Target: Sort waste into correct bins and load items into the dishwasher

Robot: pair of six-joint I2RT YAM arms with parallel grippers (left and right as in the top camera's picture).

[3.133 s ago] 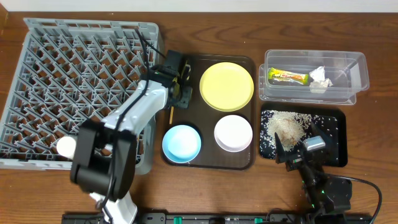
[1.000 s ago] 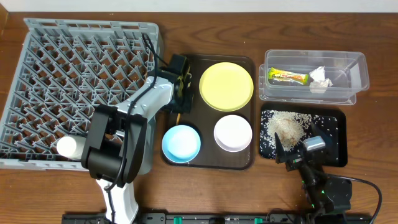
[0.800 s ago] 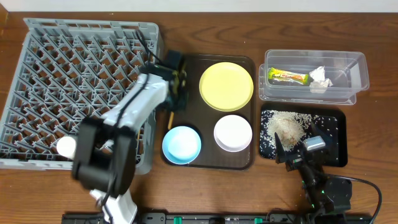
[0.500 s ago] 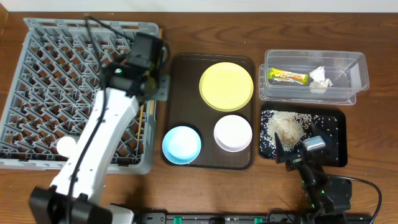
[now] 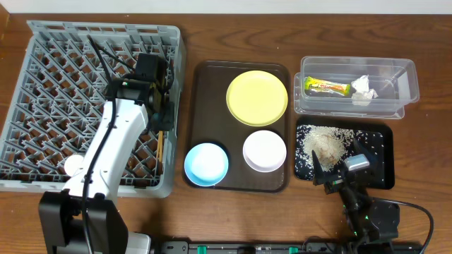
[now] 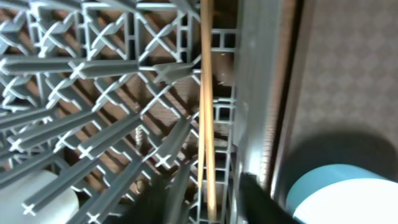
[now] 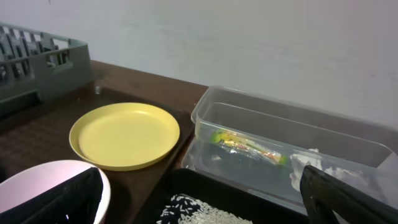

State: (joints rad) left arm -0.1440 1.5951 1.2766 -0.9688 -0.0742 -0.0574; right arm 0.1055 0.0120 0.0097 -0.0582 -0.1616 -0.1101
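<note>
My left gripper hangs open over the right edge of the grey dish rack. A pair of wooden chopsticks lies on the rack grid between its fingers, touching neither. A white cup lies in the rack's front left. The yellow plate, blue bowl and white bowl sit on the brown tray. The clear tub holds the wrapper and tissue. Rice lies on the black tray. My right gripper stands open at that tray's front edge, holding nothing.
The rack's upright pegs crowd around the left fingers. The rack's right wall stands between the chopsticks and the brown tray. The tub stands right behind the black tray.
The left arm swung from the brown tray over to the rack with the chopsticks, then its jaws opened and the chopsticks came to lie on the grid. The right arm stayed still.
</note>
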